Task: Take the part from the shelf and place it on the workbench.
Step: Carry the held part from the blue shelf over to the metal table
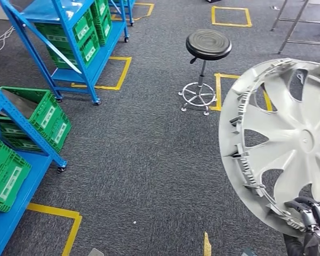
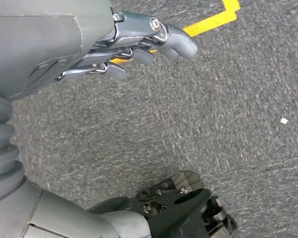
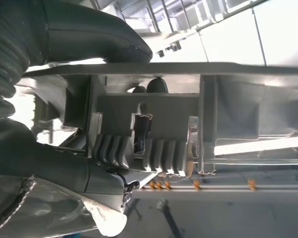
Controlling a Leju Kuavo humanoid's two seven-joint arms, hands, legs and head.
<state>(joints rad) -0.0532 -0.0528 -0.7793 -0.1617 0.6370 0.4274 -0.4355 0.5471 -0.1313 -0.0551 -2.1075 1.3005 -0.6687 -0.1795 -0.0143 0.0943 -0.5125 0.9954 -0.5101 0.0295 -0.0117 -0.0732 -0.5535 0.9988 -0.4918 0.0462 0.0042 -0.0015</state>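
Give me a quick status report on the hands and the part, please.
Right hand grips the silver wheel cover by its rim, held up over carpet. Left hand empty, fingers apart. Black stool stands ahead.

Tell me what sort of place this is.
Probably a factory or warehouse work area: blue wheeled shelves hold green crates, and yellow tape marks bays on the grey carpet.
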